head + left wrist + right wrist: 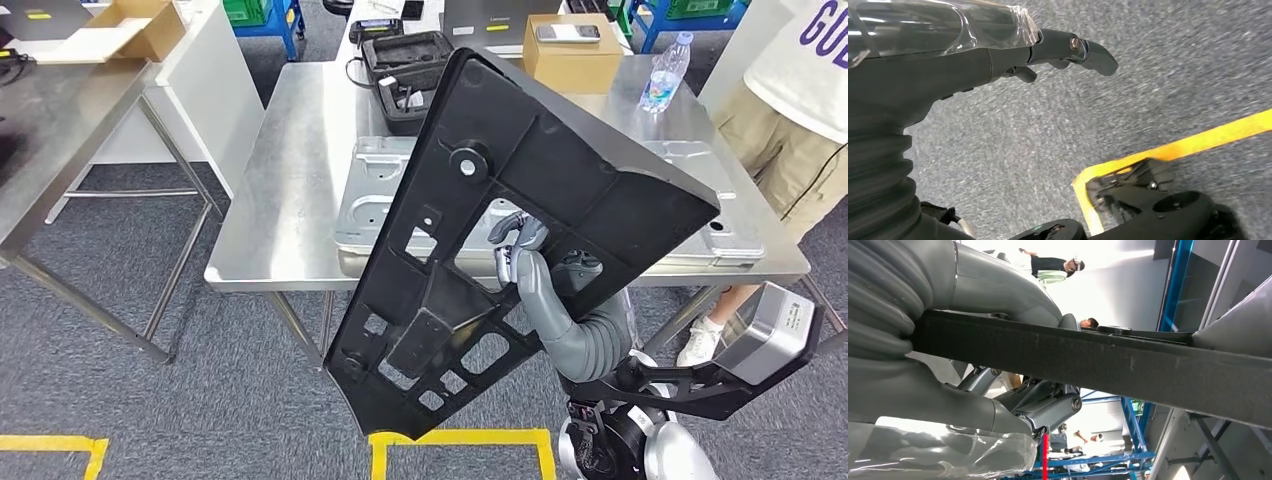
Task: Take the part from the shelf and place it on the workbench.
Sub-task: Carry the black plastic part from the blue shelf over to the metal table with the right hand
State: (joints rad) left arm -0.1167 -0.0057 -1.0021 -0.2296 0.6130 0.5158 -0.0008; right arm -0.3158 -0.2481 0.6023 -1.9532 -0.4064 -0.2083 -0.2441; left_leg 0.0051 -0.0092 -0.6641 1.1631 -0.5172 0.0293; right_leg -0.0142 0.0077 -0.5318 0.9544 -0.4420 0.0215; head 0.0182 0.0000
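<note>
A large black plastic panel (500, 160) with several cut-outs is held tilted in front of me, above the near edge of the steel workbench (290, 160). My right hand (525, 265) grips it through one of the openings, and the same panel shows as a dark bar (1108, 365) clamped between thumb and fingers in the right wrist view. My left hand (1058, 50) hangs over the grey carpet with its fingers curled and nothing in them.
On the workbench lie flat metal plates (375, 195), an open black case (405, 65), a cardboard box (570, 55) and a water bottle (664, 72). A person (790, 110) stands at its right end. A second steel table (60, 120) stands left. Yellow floor tape (460, 440) lies below.
</note>
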